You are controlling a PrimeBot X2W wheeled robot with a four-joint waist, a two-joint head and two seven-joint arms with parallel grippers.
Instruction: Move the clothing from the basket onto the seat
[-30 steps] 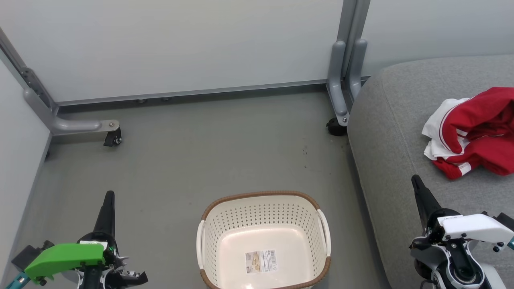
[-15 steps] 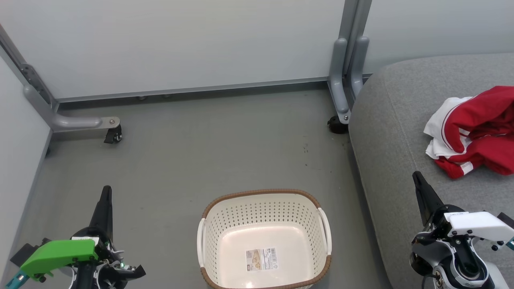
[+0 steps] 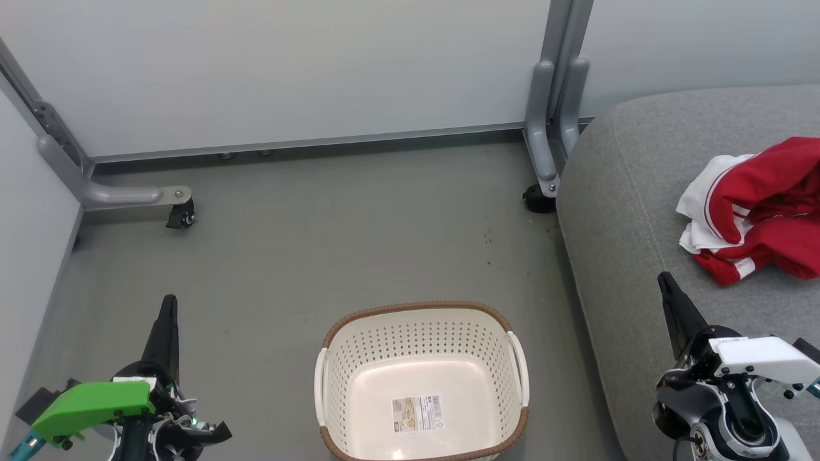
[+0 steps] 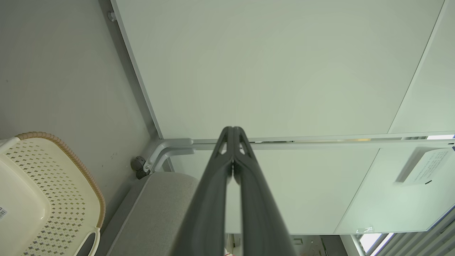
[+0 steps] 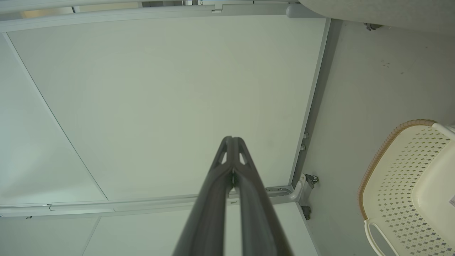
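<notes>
Both pincers have their long dark fingers pressed together tip to tip and grip nothing, as each wrist view shows plainly. In the head view the left pincer stands at the lower left of the frame, above the grey floor, its fingers pointing up the frame from a green housing. The right pincer stands at the lower right, over the near part of the seat, rising from a white housing. The clothing lies on the seat at the right edge of the frame, a crumpled red heap with white panels and thin stripes, further up the frame than the right pincer and apart from it. The basket sits on the floor at the bottom centre, between the two pincers and just left of the seat's rounded edge. Its cream perforated walls and brown rim surround a base that carries a label sticker. Pale partition panels on grey frames with black casters close off the top of the frame.
</notes>
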